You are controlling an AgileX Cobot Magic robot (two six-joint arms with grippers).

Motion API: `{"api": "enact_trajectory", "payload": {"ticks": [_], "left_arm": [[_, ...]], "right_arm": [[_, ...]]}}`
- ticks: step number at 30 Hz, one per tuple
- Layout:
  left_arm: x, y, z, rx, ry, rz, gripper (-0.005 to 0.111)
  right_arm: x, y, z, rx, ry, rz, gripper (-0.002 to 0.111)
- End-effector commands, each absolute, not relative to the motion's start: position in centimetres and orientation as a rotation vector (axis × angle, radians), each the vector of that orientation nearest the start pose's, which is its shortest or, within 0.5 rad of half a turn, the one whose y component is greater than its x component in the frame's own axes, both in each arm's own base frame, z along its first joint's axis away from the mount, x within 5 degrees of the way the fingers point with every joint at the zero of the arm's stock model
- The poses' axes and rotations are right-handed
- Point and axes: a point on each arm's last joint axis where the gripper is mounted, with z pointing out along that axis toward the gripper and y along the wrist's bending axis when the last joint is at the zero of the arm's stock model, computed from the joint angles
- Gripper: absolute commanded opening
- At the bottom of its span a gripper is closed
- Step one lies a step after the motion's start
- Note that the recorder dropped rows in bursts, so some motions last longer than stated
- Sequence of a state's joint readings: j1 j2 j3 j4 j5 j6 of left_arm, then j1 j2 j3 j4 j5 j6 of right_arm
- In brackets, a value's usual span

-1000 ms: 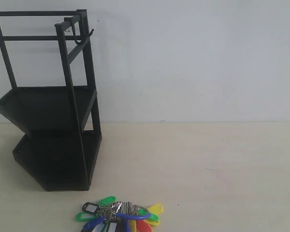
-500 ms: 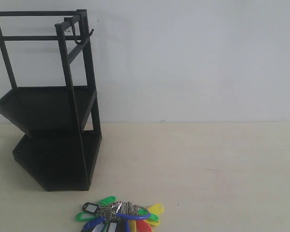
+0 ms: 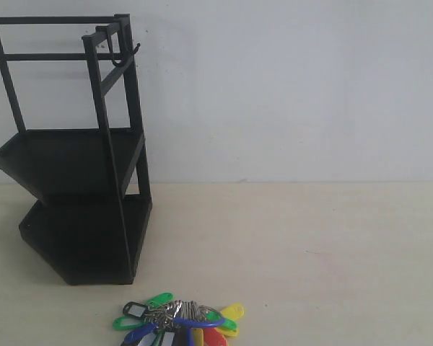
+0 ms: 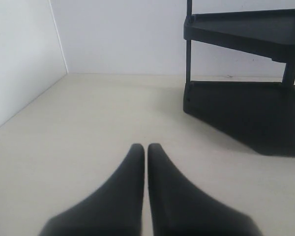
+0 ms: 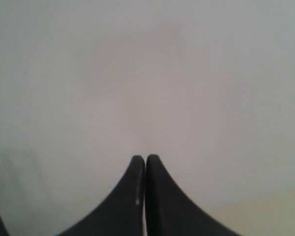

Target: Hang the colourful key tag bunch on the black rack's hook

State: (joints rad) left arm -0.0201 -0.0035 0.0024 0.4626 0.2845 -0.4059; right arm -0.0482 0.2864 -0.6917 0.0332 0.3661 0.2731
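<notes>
The colourful key tag bunch point(image 3: 179, 323) lies flat on the table at the bottom edge of the exterior view, its blue loop on top, partly cut off by the frame. The black rack point(image 3: 76, 155) stands behind it at the left, and its hook point(image 3: 123, 56) juts from the top bar. Neither arm shows in the exterior view. My left gripper point(image 4: 146, 146) is shut with nothing in it, low over the table, with the black rack point(image 4: 246, 98) some way ahead. My right gripper point(image 5: 145, 158) is shut and empty, facing a blank wall.
A pale wooden table point(image 3: 310, 252) stretches right of the rack, backed by a white wall point(image 3: 296, 86). In the left wrist view a wall corner point(image 4: 59, 44) meets the table beside the rack.
</notes>
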Motion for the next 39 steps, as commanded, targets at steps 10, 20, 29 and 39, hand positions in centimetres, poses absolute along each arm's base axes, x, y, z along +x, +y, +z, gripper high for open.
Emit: {"api": "enact_trajectory", "payload": {"ticks": [10, 20, 29, 39], "left_arm": [[5.5, 1.0, 19.0, -0.042, 1.735, 0.118, 0.004], [5.5, 1.0, 19.0, -0.042, 1.735, 0.118, 0.004], [5.5, 1.0, 19.0, -0.042, 1.736, 0.118, 0.004], [5.5, 1.0, 19.0, -0.042, 1.736, 0.118, 0.004]], "right_arm": [[11.6, 5.2, 33.5, -0.305, 2.189, 0.753, 0.0], [18.1, 6.8, 30.1, -0.523, 2.2, 1.154, 0.0], [20.0, 15.9, 26.3, -0.764, 2.132, 0.808, 0.0], [21.3, 19.5, 22.9, -0.918, 2.161, 0.692, 0.043]]}}
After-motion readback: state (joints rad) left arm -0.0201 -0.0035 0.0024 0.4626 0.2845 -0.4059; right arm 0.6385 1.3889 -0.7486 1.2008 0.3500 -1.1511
